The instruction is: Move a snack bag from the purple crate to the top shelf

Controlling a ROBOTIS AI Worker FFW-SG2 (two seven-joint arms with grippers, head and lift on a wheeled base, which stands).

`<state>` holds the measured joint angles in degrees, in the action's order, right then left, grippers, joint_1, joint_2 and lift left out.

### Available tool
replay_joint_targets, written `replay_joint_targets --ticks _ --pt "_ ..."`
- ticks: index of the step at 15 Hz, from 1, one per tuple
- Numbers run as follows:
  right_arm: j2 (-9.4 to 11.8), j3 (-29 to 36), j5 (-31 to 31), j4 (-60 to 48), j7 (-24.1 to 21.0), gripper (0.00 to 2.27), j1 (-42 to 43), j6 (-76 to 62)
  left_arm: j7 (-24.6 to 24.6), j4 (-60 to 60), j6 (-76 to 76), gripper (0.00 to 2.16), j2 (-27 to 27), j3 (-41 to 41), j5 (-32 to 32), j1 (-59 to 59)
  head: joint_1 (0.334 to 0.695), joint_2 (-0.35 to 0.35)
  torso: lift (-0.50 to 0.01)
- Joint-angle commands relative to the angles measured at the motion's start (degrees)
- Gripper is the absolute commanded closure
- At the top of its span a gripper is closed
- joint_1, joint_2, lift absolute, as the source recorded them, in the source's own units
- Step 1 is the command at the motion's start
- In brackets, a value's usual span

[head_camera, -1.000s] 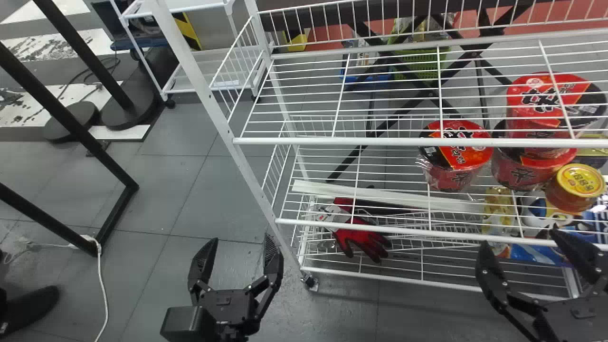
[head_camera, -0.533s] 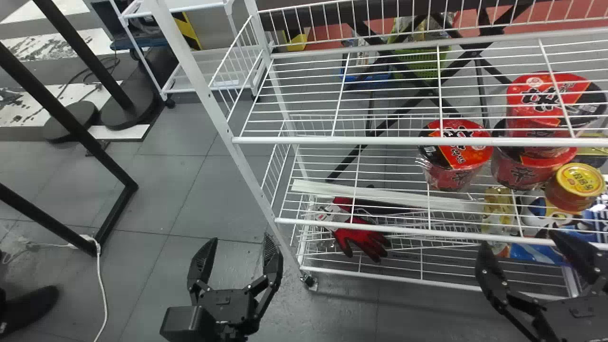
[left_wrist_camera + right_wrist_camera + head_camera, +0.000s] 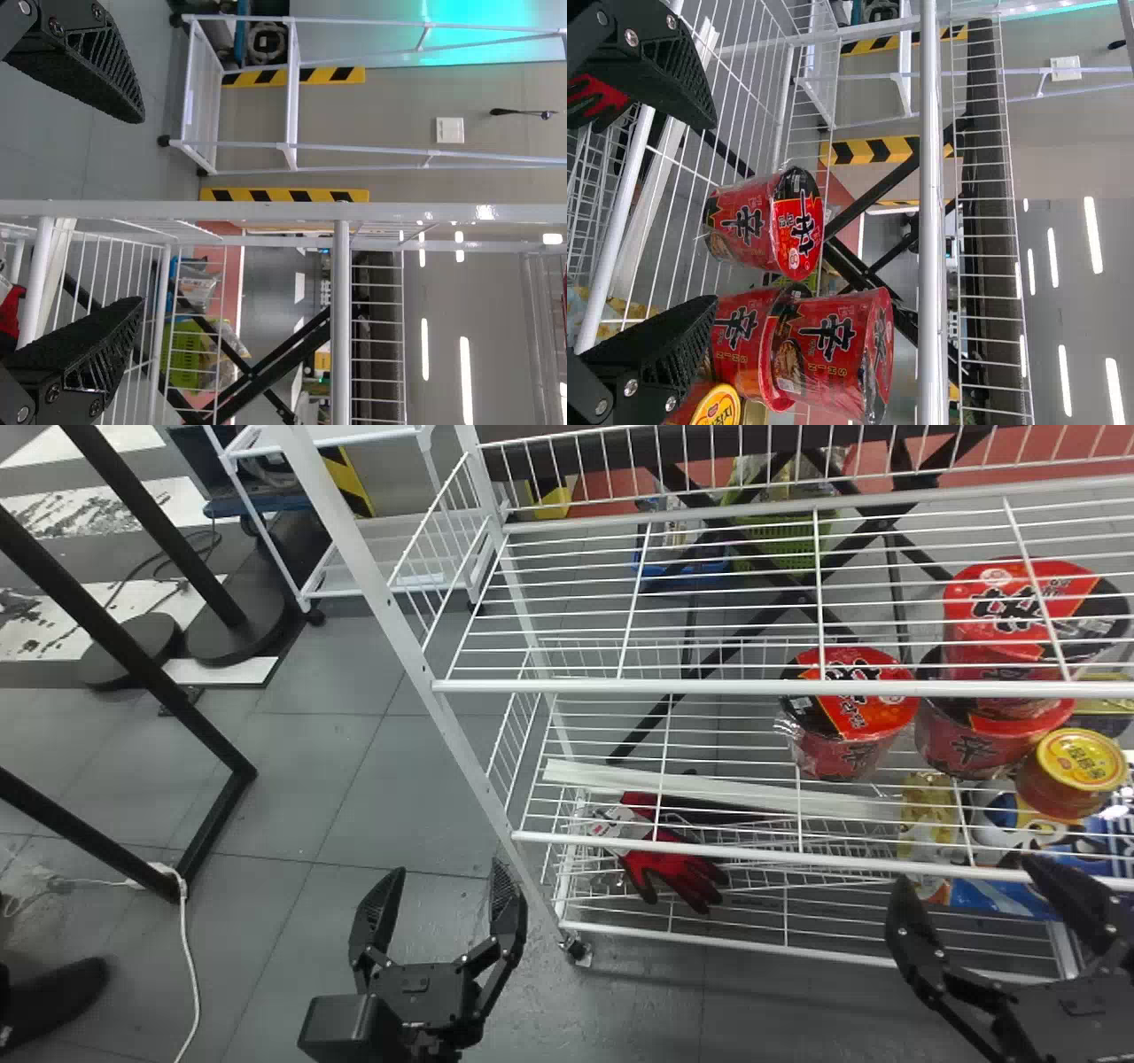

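Right claw (image 3: 966, 868): fingers spread, hanging outside the rack at its front right, gripping nothing. Left claw (image 3: 449, 868): also spread and holding nothing, out over the floor (image 3: 328, 957) just left of the rack's front left post (image 3: 384, 602).

Gold bag (image 3: 928, 806) and blue bag (image 3: 992, 899) lie side by side low in the rack, under the middle shelf (image 3: 726, 846), right half. Can't tell which one is the task's snack bag. Both sit beyond the right claw, well apart from the left. Middle shelf's front bar crosses in front of them, and its wires run over the top, so straight down is blocked.

Top shelf (image 3: 620, 687) is above all that, wire deck. On the middle shelf, right side: single noodle cup (image 3: 855, 726), stacked cups (image 3: 1001, 629) right beside it, yellow-lidded jar (image 3: 1081, 766) in front of the stack.

Lower left: white strip (image 3: 673, 784) running lengthwise, red glove (image 3: 678, 872) draped by a wire basket. Black crossed legs stand behind the rack, green basket (image 3: 784, 540) and blue tray (image 3: 682, 567) back there too
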<state>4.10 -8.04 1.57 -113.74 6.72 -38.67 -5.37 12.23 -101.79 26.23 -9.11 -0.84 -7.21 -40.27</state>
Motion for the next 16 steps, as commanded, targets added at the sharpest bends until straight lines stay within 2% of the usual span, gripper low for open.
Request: replay_joint_targets --ticks 1,2,4,5,6,10,12,14,15,16 --pt "0.7 0.0 0.2 -1.6 0.1 0.12 -1.2 0.8 0.0 0.3 0.0 0.08 0.0 0.0 -0.1 0.2 0.695 0.268 -0.451" --pt "0.9 0.0 0.8 -2.2 -0.1 0.12 -1.7 2.7 0.0 0.4 0.0 0.08 0.0 0.0 -0.1 0.2 0.695 0.269 -0.451" --pt "0.9 1.3 -1.0 -7.5 -0.7 0.12 -2.7 17.1 0.0 0.5 0.0 0.08 -0.1 0.0 -0.3 0.5 0.695 0.27 -0.451" --pt "0.9 2.9 -4.7 -13.2 -0.9 0.12 -3.1 34.3 0.0 0.5 0.0 0.08 -0.1 0.0 -0.4 0.7 0.695 0.267 -0.451" --pt "1.1 5.1 -5.7 -19.9 -1.0 0.12 -3.1 56.0 0.0 0.6 0.0 0.08 -0.2 -0.1 -0.4 0.8 0.695 0.252 -0.451" --pt "0.6 19.0 -17.3 -37.4 0.2 0.12 -4.8 95.4 -0.3 1.4 0.4 0.09 -0.9 -0.2 -1.1 1.1 0.695 0.209 -0.451" --pt "-1.1 31.4 -26.7 -42.4 4.4 0.12 -3.8 95.4 -0.4 1.4 0.4 0.09 -1.1 -0.4 -1.1 1.2 0.695 0.183 -0.451" --pt "-3.9 47.6 -35.8 -44.6 10.4 0.12 -0.2 95.4 -0.5 1.7 0.4 0.09 -1.3 -0.4 -1.3 1.2 0.695 0.14 -0.451" --pt "-4.1 55.1 -39.6 -44.6 11.0 0.12 1.9 95.4 -0.5 1.7 0.4 0.09 -1.4 -0.4 -1.4 1.2 0.695 0.111 -0.451" --pt "-4.1 60.9 -40.6 -44.6 12.9 0.12 4.3 95.4 -0.6 1.8 0.4 0.09 -1.5 -0.4 -1.4 1.2 0.695 0.072 -0.451"
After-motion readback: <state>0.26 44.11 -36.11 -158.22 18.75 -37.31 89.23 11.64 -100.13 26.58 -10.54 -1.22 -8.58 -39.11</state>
